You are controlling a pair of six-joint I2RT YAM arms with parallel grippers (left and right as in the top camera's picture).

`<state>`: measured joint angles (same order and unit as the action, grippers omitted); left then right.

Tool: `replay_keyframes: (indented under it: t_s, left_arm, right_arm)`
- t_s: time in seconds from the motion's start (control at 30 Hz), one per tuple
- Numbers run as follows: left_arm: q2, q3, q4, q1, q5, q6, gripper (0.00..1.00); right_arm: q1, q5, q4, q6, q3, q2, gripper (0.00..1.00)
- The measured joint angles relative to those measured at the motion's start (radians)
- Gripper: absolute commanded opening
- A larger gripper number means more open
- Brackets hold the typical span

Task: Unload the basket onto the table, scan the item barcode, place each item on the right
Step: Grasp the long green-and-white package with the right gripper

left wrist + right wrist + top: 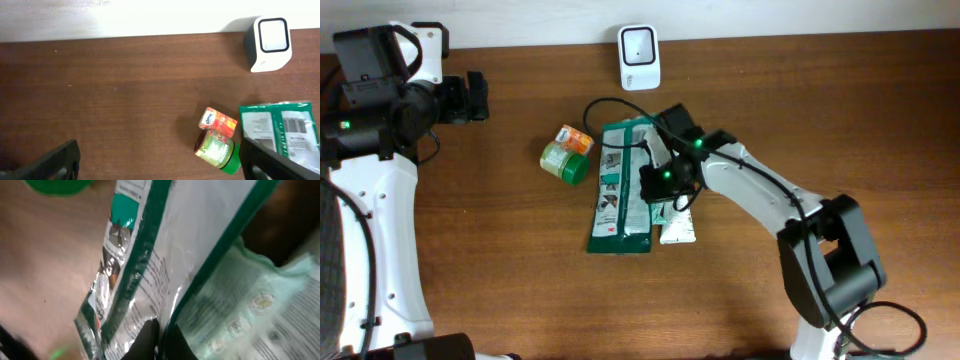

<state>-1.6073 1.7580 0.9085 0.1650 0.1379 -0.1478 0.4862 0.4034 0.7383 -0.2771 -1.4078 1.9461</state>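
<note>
The item, a green-and-white foil pouch (622, 185) (165, 245), lies flat mid-table with its printed back up; its top edge also shows in the left wrist view (280, 131). My right gripper (657, 180) (161, 342) is shut on the pouch's right green edge, the dark fingertips pinching the seam. A white barcode scanner (640, 57) (267, 42) stands at the table's far edge, beyond the pouch. My left gripper (475, 97) (160, 165) hovers open at the far left, with nothing between its fingers.
A pale green packet (677, 222) (250, 310) lies partly under the pouch's right side. A green-lidded jar (567, 160) (217, 152) and a small orange tissue pack (575, 137) (218, 122) lie just left of the pouch. My right arm's black cable (605, 103) loops by the pouch top.
</note>
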Motion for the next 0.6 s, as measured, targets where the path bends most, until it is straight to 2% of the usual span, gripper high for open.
replay_keyframes:
  t_s: [0.1,0.2,0.4,0.6]
  left_arm:
    - [0.0,0.0,-0.001,0.0,0.0,0.0,0.99]
    - [0.0,0.0,0.0,0.0,0.0,0.0,0.99]
    - [0.0,0.0,0.0,0.0,0.0,0.0,0.99]
    - [0.0,0.0,0.0,0.0,0.0,0.0,0.99]
  right_arm:
    - [0.0,-0.049,0.156,0.054,-0.085,-0.004,0.04]
    - [0.0,-0.09,0.243,0.095,-0.163,-0.006,0.04]
    - [0.075,-0.22,0.254,0.121,-0.179,-0.006,0.04]
    - [0.142,-0.267,0.231,0.123,-0.179,-0.006,0.04]
